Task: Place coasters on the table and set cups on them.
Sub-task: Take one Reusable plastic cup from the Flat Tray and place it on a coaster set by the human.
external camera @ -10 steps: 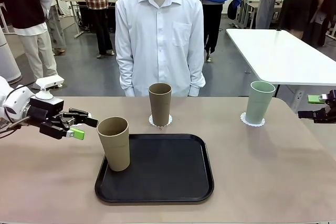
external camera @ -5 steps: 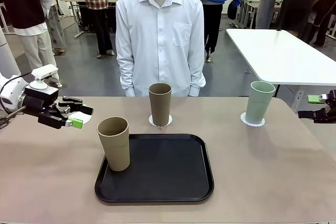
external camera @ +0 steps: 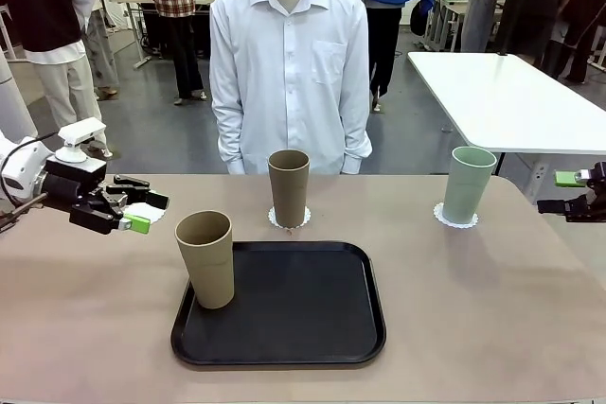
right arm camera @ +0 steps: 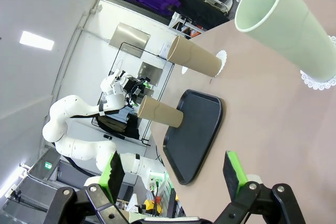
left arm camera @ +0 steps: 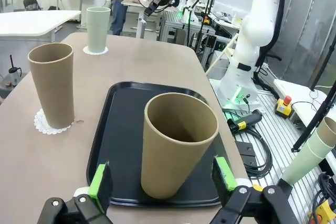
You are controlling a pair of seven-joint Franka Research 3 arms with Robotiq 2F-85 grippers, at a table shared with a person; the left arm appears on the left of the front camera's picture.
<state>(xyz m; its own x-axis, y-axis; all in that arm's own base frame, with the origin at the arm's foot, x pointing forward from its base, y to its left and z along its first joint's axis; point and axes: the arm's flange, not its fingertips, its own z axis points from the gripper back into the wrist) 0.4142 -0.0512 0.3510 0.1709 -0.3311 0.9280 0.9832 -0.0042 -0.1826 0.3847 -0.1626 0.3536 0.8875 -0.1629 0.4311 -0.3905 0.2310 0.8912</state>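
One tan cup (external camera: 205,257) stands on the left edge of the black tray (external camera: 284,319). A second tan cup (external camera: 288,186) stands on a white coaster (external camera: 289,223) behind the tray. The mint cup (external camera: 468,184) stands on another coaster (external camera: 454,219) at the right. A third coaster (external camera: 144,208) lies bare on the table (external camera: 473,309) at the left, under my open left gripper (external camera: 151,213). In the left wrist view the tray's tan cup (left arm camera: 178,150) stands ahead, between the green pads (left arm camera: 100,179). My right gripper (external camera: 573,194) hangs open at the table's right edge, empty.
A person in a white shirt (external camera: 289,63) stands at the far edge, hands down. A white rectangular table (external camera: 511,101) stands behind on the right. The tray's inside is bare but for the tan cup, and the front of the table is free.
My left gripper has shifted slightly toward the far side of the table, and the white coaster now shows under its fingers. The right arm and the cups are unmoved.
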